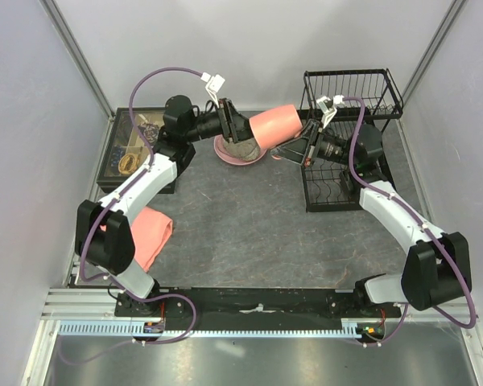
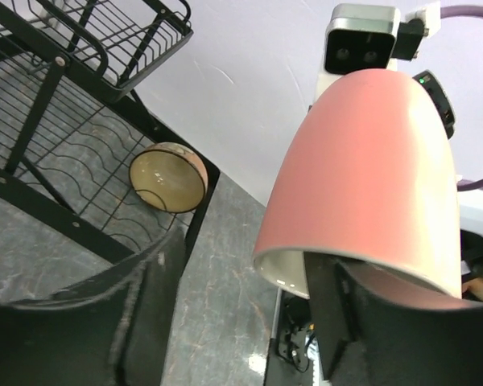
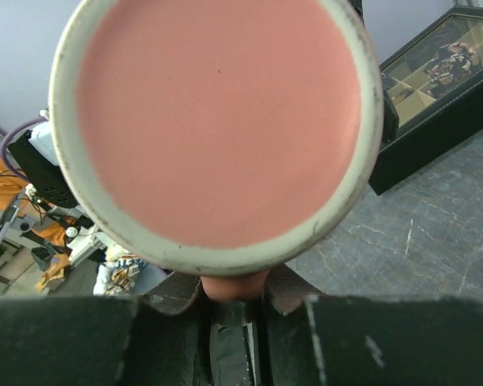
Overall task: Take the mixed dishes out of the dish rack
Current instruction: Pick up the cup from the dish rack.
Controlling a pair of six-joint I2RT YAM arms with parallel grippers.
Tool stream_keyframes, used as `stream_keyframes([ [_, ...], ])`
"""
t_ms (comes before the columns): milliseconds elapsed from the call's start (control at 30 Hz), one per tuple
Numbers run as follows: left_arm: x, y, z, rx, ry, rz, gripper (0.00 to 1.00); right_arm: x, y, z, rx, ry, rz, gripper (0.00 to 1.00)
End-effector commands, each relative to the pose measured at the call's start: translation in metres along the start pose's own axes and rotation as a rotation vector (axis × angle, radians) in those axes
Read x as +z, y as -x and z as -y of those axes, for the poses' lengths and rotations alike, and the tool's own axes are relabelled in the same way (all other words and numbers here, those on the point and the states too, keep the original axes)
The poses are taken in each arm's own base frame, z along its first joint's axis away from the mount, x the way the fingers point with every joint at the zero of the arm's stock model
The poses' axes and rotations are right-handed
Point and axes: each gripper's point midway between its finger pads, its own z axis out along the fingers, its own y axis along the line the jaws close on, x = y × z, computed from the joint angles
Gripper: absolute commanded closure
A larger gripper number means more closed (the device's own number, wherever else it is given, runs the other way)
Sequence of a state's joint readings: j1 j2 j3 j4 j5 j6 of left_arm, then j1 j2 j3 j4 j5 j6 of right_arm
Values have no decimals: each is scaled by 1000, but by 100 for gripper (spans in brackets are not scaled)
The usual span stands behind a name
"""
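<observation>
The salmon-pink mug (image 1: pixel 274 124) is held on its side in the air between both grippers. My right gripper (image 3: pixel 235 293) is shut on its handle, with the mug's base (image 3: pixel 217 121) facing the camera. My left gripper (image 2: pixel 241 265) is open at the mug's mouth (image 2: pixel 370 177), one finger (image 2: pixel 334 322) at the rim and the other well clear. The speckled plate (image 1: pixel 241 149) lies on the pink plate (image 1: pixel 228 156) on the table below. The amber bowl (image 2: pixel 167 175) stands on edge in the lower tier of the black dish rack (image 1: pixel 354 88).
A dark tray of small items (image 1: pixel 133 149) sits at the far left and shows in the right wrist view (image 3: pixel 443 88). A folded salmon-pink cloth (image 1: pixel 149 233) lies near the left arm. The rack (image 2: pixel 88 56) stands at the far right by the wall.
</observation>
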State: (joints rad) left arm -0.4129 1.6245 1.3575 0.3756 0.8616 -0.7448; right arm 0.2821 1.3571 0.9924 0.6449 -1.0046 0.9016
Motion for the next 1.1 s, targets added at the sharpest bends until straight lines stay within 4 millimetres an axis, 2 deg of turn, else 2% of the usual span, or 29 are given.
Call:
stream_keyframes([
  [0,5,6,26,2,-59,38,39,2,17,-27,-120,103,71,100],
  [267,8,-4,32,-35,-95,30,54,3,13,-25,-109,107,69,100],
  [400,7,-8,31,-35,-93,26,71,2,12,-26,-113,102,70,100],
  [433,6,-7,32,-34,-92,29,79,1,12,-25,-118,98,71,100],
  [600,4,-9,32,-36,-85,33,98,0,7,-20,-107,78,65,99],
  [667,3,-8,33,-34,-82,37,99,0,6,-17,-117,61,64,95],
  [867,0,-10,32,-26,-70,43,98,-2,3,-12,-124,16,54,72],
  [900,0,-10,32,-24,-67,45,99,-3,2,-11,-128,8,50,63],
  [1067,-3,-7,30,-13,-47,54,98,-6,-1,-9,-142,-8,48,46],
])
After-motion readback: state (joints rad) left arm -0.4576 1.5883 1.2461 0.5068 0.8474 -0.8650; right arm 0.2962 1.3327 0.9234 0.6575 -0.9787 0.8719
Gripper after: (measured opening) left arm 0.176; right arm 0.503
